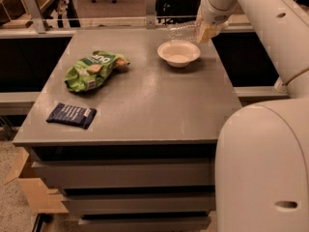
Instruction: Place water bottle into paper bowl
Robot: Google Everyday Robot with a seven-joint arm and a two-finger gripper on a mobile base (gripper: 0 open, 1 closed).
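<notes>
While the gripper [203, 32] hovers behind the round white paper bowl [178, 53], its jaws clamp the crinkly clear water bottle [181, 31]. It's roughly level, pointing left.
</notes>
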